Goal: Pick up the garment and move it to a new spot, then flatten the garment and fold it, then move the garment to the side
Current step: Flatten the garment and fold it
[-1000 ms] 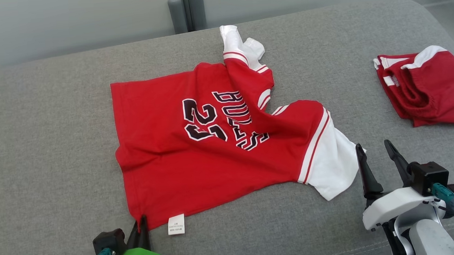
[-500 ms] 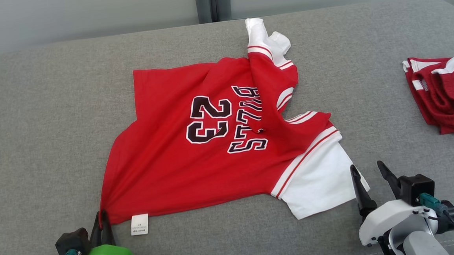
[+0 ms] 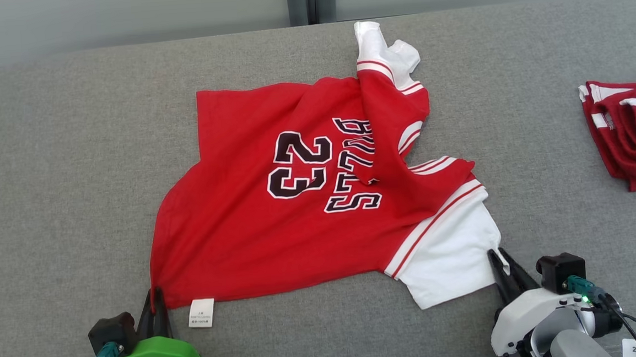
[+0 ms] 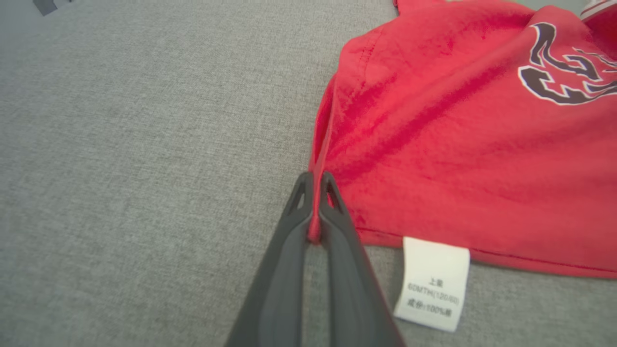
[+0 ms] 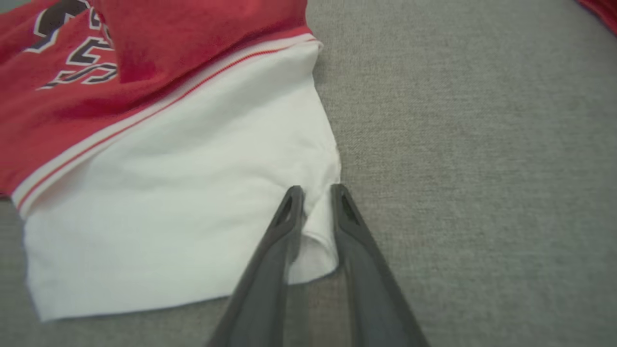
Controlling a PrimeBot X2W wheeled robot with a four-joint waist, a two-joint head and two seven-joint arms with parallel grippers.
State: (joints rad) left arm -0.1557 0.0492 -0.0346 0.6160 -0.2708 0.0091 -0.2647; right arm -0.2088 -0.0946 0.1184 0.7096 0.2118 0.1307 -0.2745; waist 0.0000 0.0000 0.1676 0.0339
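– Red basketball jersey (image 3: 276, 214) lies mid grey fabric cushion (image 3: 46, 162), left gripper (image 4: 315, 182) clamped on its near hem corner.
– Right gripper (image 5: 315, 193) straddles the white sleeve (image 5: 168, 193), bite unclear. Shallow pinch could slip, bunching it.

On the surface (image 3: 46, 162), at the middle, the garment (image 3: 255, 232), one sleeve toward the far edge, the other toward the near right. At its near left corner, the left claw (image 3: 156, 293), care label (image 3: 201, 312) just right. At the near sleeve's corner, the right claw (image 3: 497, 257). Well apart, far right, a second garment (image 3: 630, 143).
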